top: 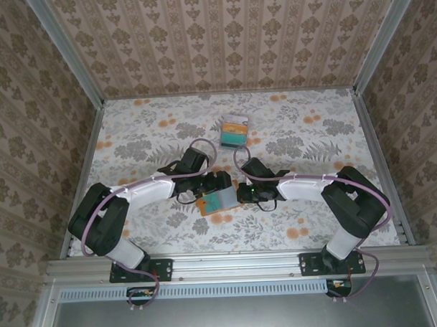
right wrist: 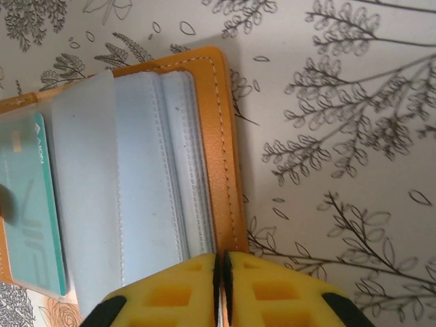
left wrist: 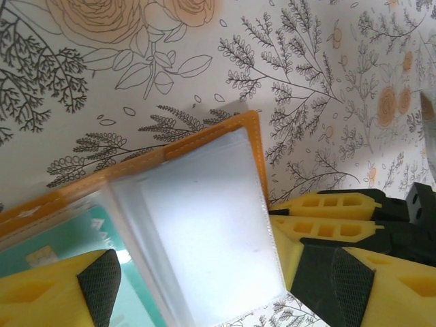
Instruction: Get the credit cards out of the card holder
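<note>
- On the flowered counter (top: 131,138), the orange card holder (top: 218,201) lies open at the centre of the overhead frame. It sits between the two arms with its pale inner leaves (right wrist: 153,184) facing up.
- The right hand (right wrist: 221,276) has its yellow fingers pressed almost together on the holder's stitched orange edge, at the bottom of its own wrist view. It appears to be pinning the holder in place.
- The left hand (left wrist: 225,286) is spread wide, with one finger at the lower left and one at the lower right of its wrist view. It straddles a pale leaf of the holder and has hold of nothing.
- At upper centre in the overhead frame, a small pile of credit cards (top: 234,131) rests on the counter, teal and orange showing. It lies well apart from the holder, so these look to be already out.
- One teal card (right wrist: 27,211) sits inside a clear sleeve at the left of the right wrist view, so the job reads as partly done.
- Whether more cards hide behind the other leaves cannot be told. At the least, that teal card remains to be drawn out and laid with the rest.
</note>
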Robot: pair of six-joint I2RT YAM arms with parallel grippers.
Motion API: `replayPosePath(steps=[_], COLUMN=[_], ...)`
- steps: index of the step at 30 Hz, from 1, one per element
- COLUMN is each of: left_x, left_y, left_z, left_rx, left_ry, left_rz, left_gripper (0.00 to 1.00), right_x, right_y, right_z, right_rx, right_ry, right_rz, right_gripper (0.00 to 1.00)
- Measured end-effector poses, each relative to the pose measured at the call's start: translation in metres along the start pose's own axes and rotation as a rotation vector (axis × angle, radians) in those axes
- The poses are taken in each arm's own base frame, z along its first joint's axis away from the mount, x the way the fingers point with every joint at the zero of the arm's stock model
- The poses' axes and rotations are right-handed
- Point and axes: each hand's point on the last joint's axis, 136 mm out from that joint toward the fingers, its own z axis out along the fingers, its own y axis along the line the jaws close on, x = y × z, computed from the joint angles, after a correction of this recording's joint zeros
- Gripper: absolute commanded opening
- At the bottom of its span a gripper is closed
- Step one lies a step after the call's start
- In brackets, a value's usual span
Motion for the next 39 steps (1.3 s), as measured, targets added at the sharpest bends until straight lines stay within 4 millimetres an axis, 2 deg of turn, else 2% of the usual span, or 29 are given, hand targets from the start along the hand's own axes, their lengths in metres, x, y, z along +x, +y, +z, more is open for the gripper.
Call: replayPosePath(steps=[5,8,12,17,19,24,30,39], left_x=[-0.002,-0.005,-0.002,0.011,0.013,0.014,0.017,0.02], left_y=[0.001,0.006,0.023,0.046,0.048,0.053,0.057,0.061], left_z=[-0.005,-0.015,-0.022,-0.018,-0.016,-0.009,-0.007,-0.008], left_rx=[-0.002,-0.007,-0.038,-0.079,-0.084,-0.095,-0.109,-0.126], left_ry=[-0.011,-0.036,-0.049,-0.019,-0.011,0.002,0.015,0.026], left_rz=[0.002,0.0,-0.016,-0.044,-0.046,-0.056,-0.063,-0.071], left_gripper=[0.81,0.73,0.61,0.46,0.4,0.35,0.33,0.33], right_x=[0.0,-0.002,-0.015,-0.025,-0.026,-0.013,0.001,0.001], right_y=[-0.006,-0.004,0.009,0.036,0.049,0.067,0.065,0.069], right_z=[-0.013,-0.02,-0.03,-0.036,-0.034,-0.014,0.005,0.013], right_rx=[0.033,0.034,0.007,-0.07,-0.102,-0.151,-0.152,-0.164], right_ry=[-0.004,-0.007,-0.042,-0.048,-0.032,0.046,0.119,0.142], right_rz=[0.002,-0.001,-0.018,-0.054,-0.069,-0.096,-0.087,-0.079], right_gripper=[0.21,0.22,0.22,0.21,0.2,0.2,0.2,0.2])
